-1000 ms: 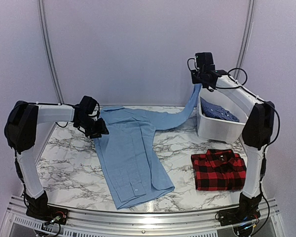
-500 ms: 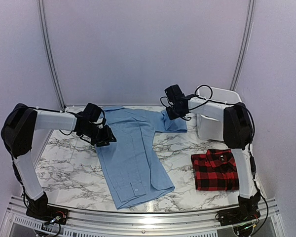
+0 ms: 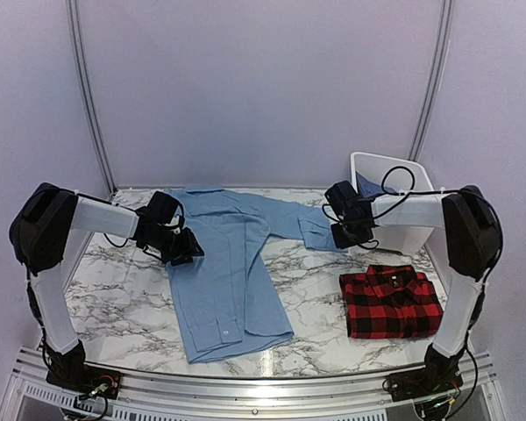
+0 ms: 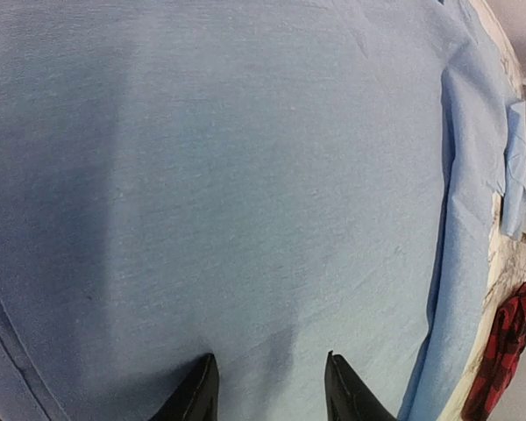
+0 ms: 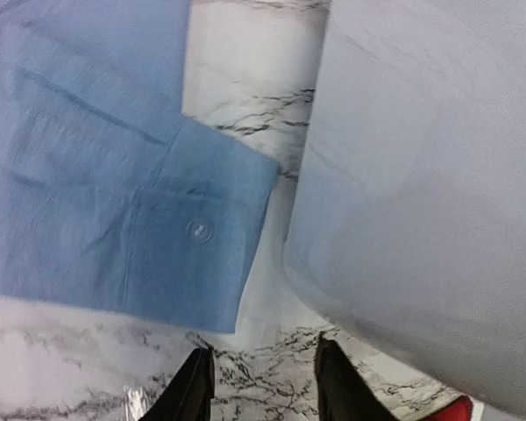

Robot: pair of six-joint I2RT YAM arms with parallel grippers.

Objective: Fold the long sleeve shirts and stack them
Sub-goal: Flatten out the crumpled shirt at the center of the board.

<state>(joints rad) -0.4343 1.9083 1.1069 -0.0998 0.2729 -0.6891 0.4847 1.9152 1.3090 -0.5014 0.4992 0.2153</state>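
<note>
Light blue shirt (image 3: 232,263): flat mid-table, one sleeve (image 3: 294,224) reaching toward the white bin (image 3: 374,160).
Left gripper (image 4: 267,390): spread, empty, over the shirt body.
Right gripper (image 5: 259,386): spread, empty, just beside the cuff (image 5: 202,232).
Next move: we would pinch the cuff squarely (one firm bite) and fold the sleeve inward.

White bin (image 3: 394,239) at right rear, marble tabletop (image 3: 123,298)

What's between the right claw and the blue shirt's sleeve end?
Only bare marble table. The right wrist view shows the open right claw just short of the cuff of the light blue shirt.
</note>
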